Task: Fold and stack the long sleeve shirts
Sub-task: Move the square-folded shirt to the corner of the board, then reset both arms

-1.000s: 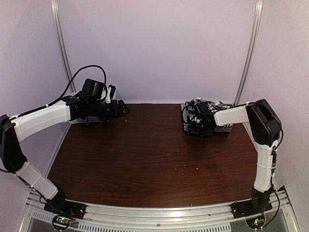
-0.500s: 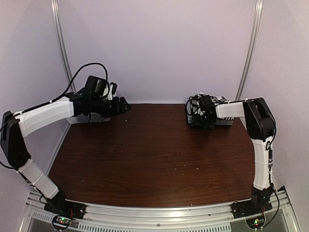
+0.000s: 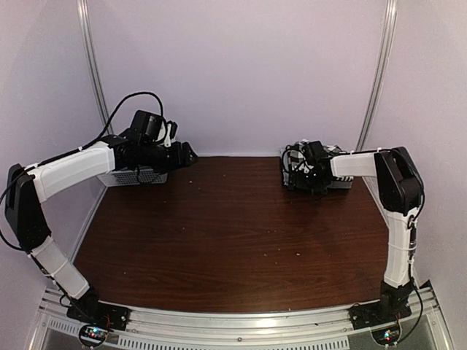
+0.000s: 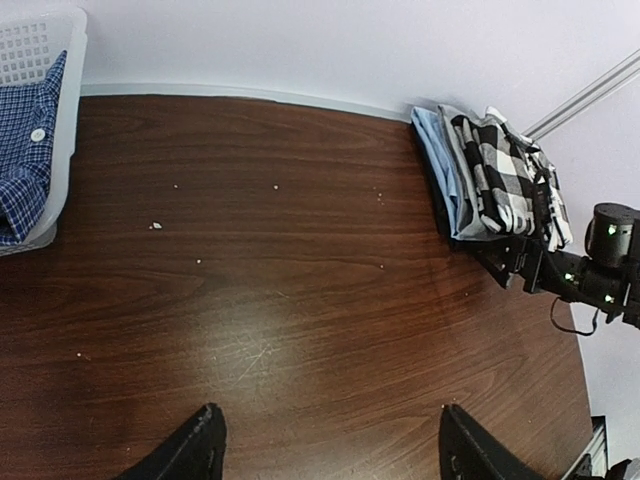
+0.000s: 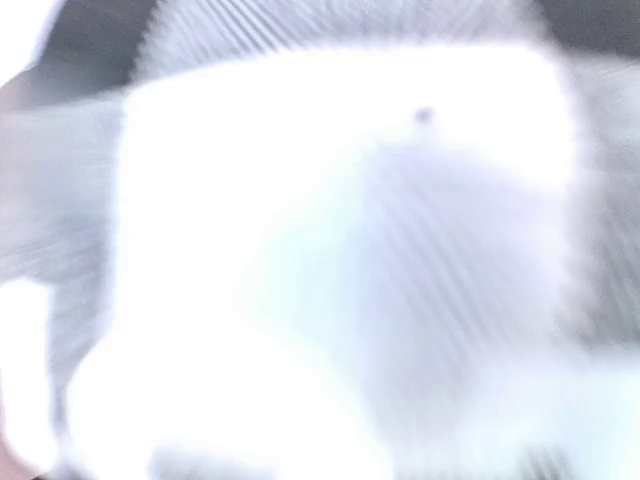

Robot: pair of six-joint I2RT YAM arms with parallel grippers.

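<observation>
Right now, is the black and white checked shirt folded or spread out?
Folded. In the left wrist view the checked shirt is a compact, squared-off bundle stacked on the folded light blue shirt, with no sleeves trailing out.

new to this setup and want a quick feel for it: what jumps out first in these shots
In the far right corner, a folded black-and-white checked shirt lies on a light blue shirt, with the right gripper right at them. In the far left corner a white basket holds a blue checked shirt, and the left gripper hangs open above the dark wood table. The right wrist view is a white blur.
</observation>
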